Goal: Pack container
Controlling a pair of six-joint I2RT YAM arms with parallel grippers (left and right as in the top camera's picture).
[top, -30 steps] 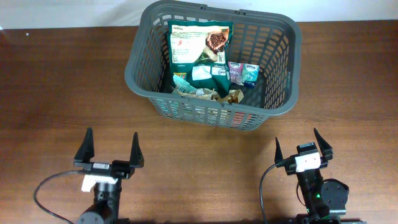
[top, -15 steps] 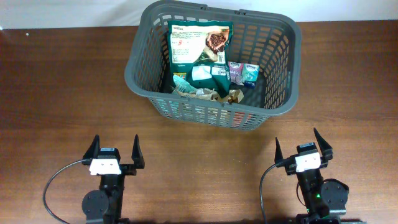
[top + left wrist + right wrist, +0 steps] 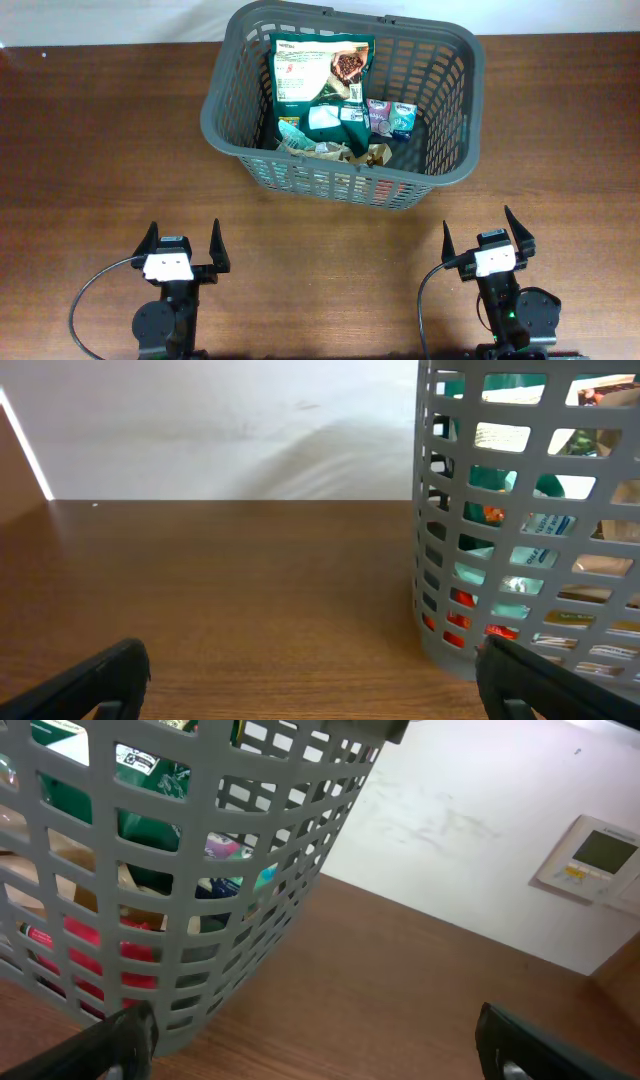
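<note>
Packs (image 3: 320,65) sit inside the container (image 3: 330,185). Left fingers (image 3: 218,248) and right fingers (image 3: 516,232) sit open, empty. Packing looks finished; avoid bumping it.

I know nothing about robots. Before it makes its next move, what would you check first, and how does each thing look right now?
1. Left fingers spread apart and holding nothing: ok.
2. Right fingers spread apart and holding nothing: ok.
3. Basket upright on the table: ok.
4. Both arms apart from the basket, with bare table between: ok.
5. Large green pouch inside the basket, leaning on the far wall: ok.
6. Small packs at the bottom lying settled: cannot tell, because they overlap.
</note>
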